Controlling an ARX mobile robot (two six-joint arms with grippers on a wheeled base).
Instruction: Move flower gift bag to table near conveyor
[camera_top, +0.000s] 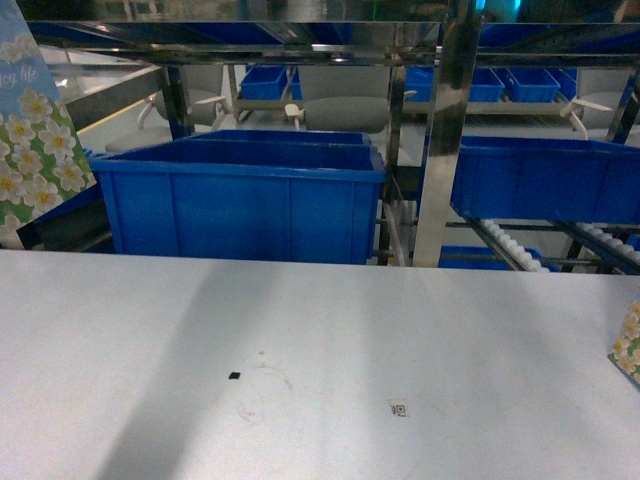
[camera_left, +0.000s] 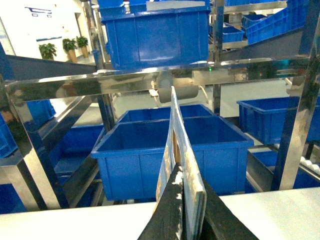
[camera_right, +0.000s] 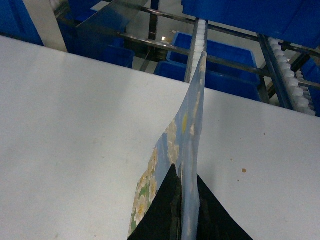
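A flat flower gift bag (camera_top: 30, 130), pale blue with white daisies, hangs raised at the left edge of the head view. In the left wrist view this bag (camera_left: 179, 140) stands edge-on, and my left gripper (camera_left: 190, 192) is shut on its lower edge. A second flowered bag (camera_top: 628, 345) shows at the head view's right edge, low over the table (camera_top: 320, 350). My right gripper (camera_right: 185, 175) is shut on that bag (camera_right: 190, 120) just above the tabletop (camera_right: 75, 125). The conveyor (camera_top: 515, 245) with white rollers stands behind the table. Neither gripper itself shows in the head view.
Large blue bins (camera_top: 240, 195) (camera_top: 545, 175) sit on the steel racks beyond the table's far edge. Roller rails (camera_right: 200, 30) slope down behind the right bag. A black square mark (camera_top: 234, 376) and a small sticker (camera_top: 398, 408) lie on the tabletop.
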